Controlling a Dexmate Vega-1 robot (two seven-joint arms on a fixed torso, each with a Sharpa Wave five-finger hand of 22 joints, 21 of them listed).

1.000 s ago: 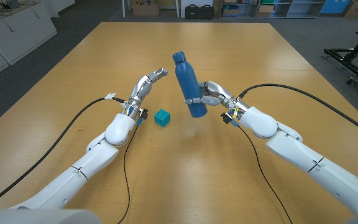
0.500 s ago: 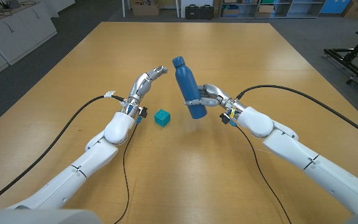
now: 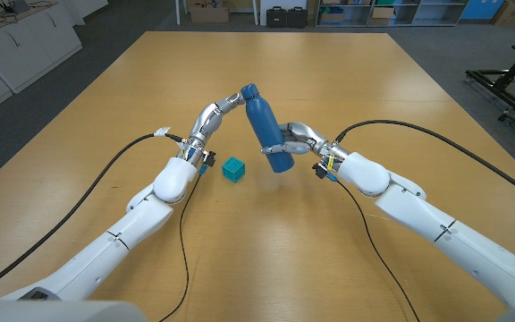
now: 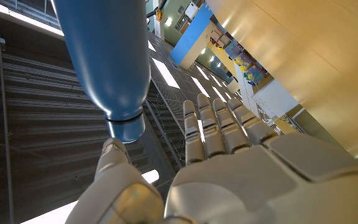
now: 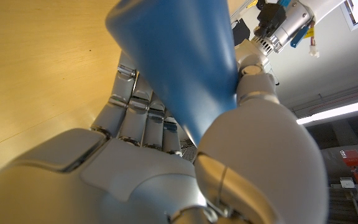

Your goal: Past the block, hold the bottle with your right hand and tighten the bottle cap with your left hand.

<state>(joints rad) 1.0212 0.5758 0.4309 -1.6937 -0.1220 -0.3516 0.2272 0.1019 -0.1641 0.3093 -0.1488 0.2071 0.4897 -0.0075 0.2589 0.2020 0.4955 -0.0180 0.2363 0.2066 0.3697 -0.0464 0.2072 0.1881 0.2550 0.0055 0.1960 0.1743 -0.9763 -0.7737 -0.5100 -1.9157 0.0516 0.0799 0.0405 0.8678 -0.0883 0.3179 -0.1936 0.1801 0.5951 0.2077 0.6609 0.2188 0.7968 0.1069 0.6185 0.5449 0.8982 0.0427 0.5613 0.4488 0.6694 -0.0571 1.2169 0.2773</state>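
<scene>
- Head view: the blue bottle (image 3: 265, 128) sits in the middle of the frame, a little above centre, lifted off the wooden table (image 3: 383, 80) and tilted so that its cap end leans toward upper left and its base toward lower right.
- The right hand (image 3: 295, 140) comes in from the right side of the frame and grips the lower body of the bottle, fingers wrapped across the front of it.
- The left hand (image 3: 222, 111) reaches up from the lower left; its fingertips are at the bottle cap (image 3: 249, 91), touching or just beside it. Whether the fingers are closed on the cap cannot be told from this view.
- The small teal block (image 3: 232, 168) lies on the table just below and to the left of the bottle, beside the left wrist and apart from both hands.
- Left wrist view: the bottle (image 4: 104, 56) fills the upper left of the frame, its cap (image 4: 125, 126) pointing toward the hand. The thumb tip of the left hand (image 4: 210, 168) is right under the cap, while the fingers (image 4: 219, 127) stretch straight out beside it, apart from the cap.
- Right wrist view: the right hand (image 5: 166, 155) is clamped on the bottle (image 5: 179, 62), with the thumb on one side in the right of the frame and the fingers (image 5: 135, 118) curled around the other side at centre left.
</scene>
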